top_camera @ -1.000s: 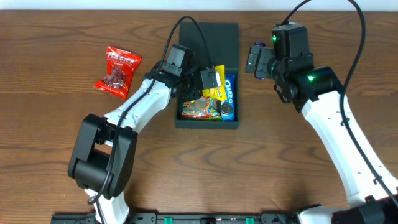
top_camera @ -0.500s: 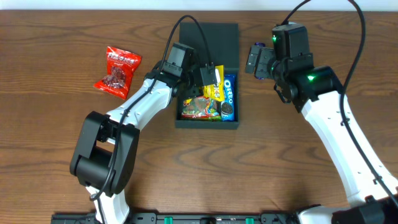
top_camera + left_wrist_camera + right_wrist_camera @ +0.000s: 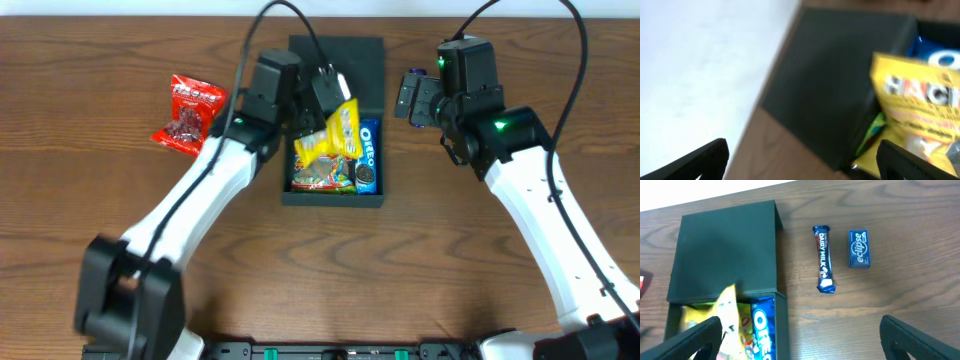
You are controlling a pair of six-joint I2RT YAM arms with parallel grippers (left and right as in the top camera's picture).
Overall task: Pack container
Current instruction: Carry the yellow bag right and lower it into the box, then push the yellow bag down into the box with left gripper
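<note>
The crinkly yellow snack packet [image 3: 335, 133] stands tilted against the rear wall of the dark matte square container [image 3: 335, 198], mid-surface, its lid [image 3: 335, 60] lying flat open behind; left poking up, it could jam the lid. The left end effector [image 3: 810, 161] gapes wide, one finger just beside the packet, gripping nothing; the right end effector [image 3: 806, 340] is likewise spread and empty

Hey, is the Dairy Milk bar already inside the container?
No, the Dairy Milk bar lies on the table outside the container, next to the eclipse pack.
</note>
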